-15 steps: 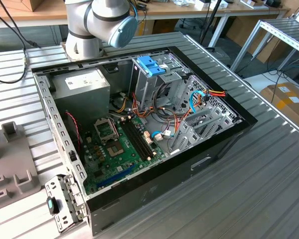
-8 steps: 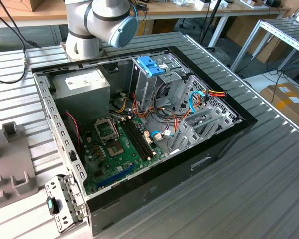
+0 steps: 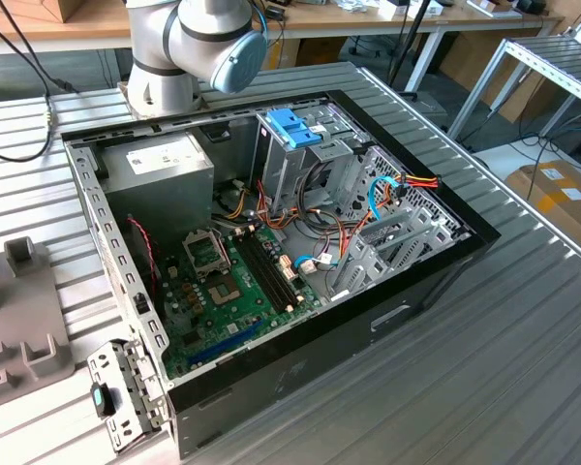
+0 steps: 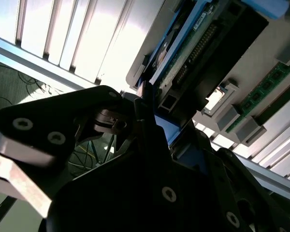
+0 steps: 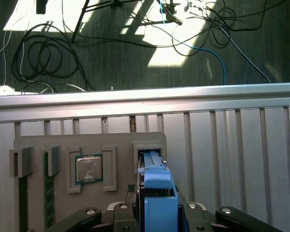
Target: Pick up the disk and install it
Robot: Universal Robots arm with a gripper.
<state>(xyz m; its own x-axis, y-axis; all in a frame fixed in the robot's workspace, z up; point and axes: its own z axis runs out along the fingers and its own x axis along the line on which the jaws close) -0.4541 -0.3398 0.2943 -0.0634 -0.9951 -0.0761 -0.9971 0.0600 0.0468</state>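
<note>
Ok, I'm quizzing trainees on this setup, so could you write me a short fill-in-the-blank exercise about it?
1. The flat dark grey disk has a bright ____ plastic carrier.
2. The black claw is nearest the ____.
3. The grey holder tray also carries a square silver ____.
4. The open black computer case shows a ____ circuit board.
Missing words: blue; disk; processor chip; green.

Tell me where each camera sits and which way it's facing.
Exterior view: off the arm and high, looking down into the open computer case on the ribbed table; the arm's grey joint shows at the top.
First wrist view: on the arm, looking past the tool down at the disk and the grey tray.
Second wrist view: on the arm, close along the tool's dark body toward the disk.
Both wrist views share tool, disk and tray.
</note>
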